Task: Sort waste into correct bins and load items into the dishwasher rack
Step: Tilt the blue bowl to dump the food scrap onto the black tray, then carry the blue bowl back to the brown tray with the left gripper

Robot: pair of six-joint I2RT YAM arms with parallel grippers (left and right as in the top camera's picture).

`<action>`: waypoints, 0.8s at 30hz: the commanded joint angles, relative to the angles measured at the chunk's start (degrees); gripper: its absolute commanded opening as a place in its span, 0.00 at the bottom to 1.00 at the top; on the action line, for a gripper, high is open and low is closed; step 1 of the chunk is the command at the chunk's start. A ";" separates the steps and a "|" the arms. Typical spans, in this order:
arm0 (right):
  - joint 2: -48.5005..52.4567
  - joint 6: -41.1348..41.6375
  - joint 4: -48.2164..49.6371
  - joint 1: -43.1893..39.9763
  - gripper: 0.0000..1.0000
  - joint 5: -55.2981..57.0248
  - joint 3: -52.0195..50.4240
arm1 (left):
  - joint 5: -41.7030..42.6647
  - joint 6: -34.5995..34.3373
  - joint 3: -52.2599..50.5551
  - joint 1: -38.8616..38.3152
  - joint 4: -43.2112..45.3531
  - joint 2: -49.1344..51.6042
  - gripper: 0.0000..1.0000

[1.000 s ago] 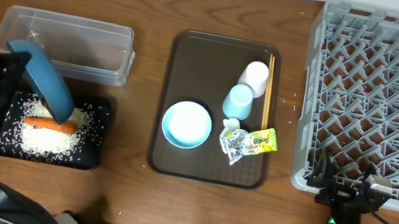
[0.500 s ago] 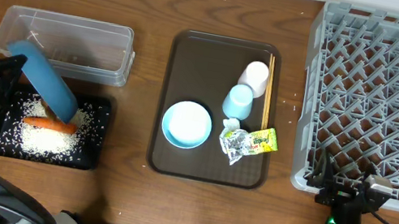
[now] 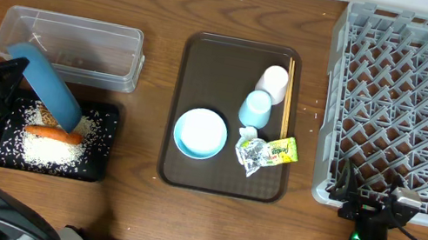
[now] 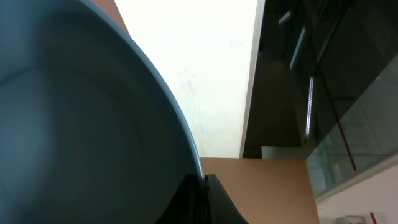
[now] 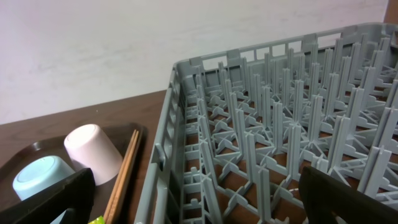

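Fingers of the left gripper [image 3: 16, 70] are clamped on the upper rim of the dark blue dish [image 3: 47, 89], which hangs steeply tilted from them.

Far to their right lies the grey dishwasher rack [image 3: 416, 103], with nothing loaded. The brown serving tray [image 3: 213, 76] stands between the fingers and the rack.

The dish reads as rigid, smooth and fairly heavy for a rim pinch, so it is likely to swing or slip. A deep bite on the rim, clear of the soiled face, seems the safest hold.

Just behind the fingers sits the clear tub [image 3: 68, 46]. Just below them is the black tray [image 3: 104, 164], under the dish's low edge. In that tray lie the carrot [image 3: 52, 134] and the scattered rice [image 3: 32, 151].

The right gripper [image 3: 377, 204] rests at the rack's near edge with its fingers spread wide, holding nothing.
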 commanded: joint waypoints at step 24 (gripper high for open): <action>-0.07 -0.20 -0.22 -0.90 0.99 -0.42 -0.07 | -50.12 -3.37 3.28 -51.49 17.27 -22.77 0.06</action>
